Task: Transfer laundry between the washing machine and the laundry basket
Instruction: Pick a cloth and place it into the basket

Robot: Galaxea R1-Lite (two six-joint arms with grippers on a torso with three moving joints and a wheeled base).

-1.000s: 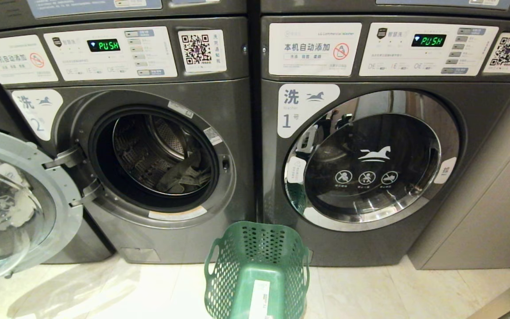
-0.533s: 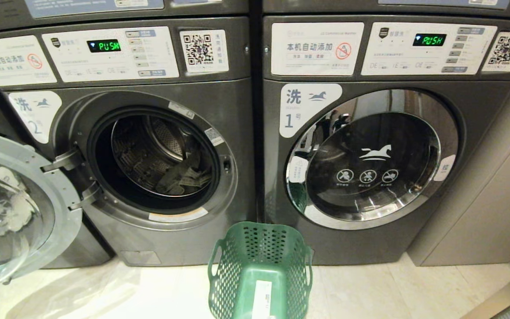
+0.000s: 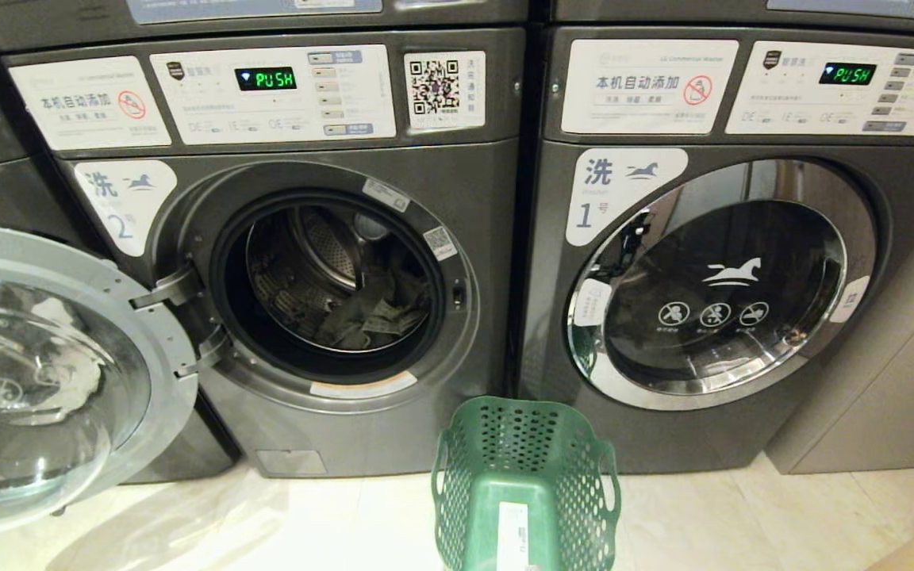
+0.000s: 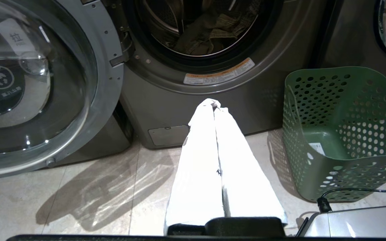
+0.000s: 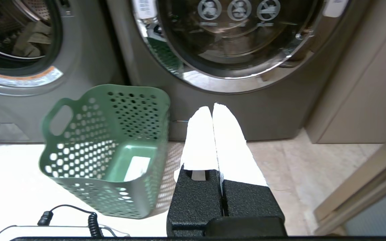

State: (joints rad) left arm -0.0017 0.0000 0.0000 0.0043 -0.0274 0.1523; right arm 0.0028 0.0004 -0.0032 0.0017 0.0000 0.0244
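Observation:
The grey washing machine (image 3: 473,206) marked 2 stands with its round door (image 3: 44,373) swung open to the left. Olive-green laundry (image 3: 366,321) lies low in its drum, also seen as laundry (image 4: 213,33) in the left wrist view. An empty green perforated laundry basket (image 3: 524,484) sits on the floor between the two machines. My left gripper (image 4: 214,106) is shut and empty, low over the floor before the open machine. My right gripper (image 5: 212,107) is shut and empty, just right of the basket (image 5: 109,147). Neither arm shows in the head view.
A second washing machine (image 3: 743,277) marked 1 stands at the right with its chrome-rimmed door closed. A beige cabinet wall (image 3: 893,381) borders it on the right. Pale tiled floor (image 3: 330,523) runs along the front. A coiled black cable (image 5: 92,221) lies near the basket.
The whole head view has shifted: both machines and the basket now sit further right in the picture, so the camera turned left. The laundry, door and basket kept their places.

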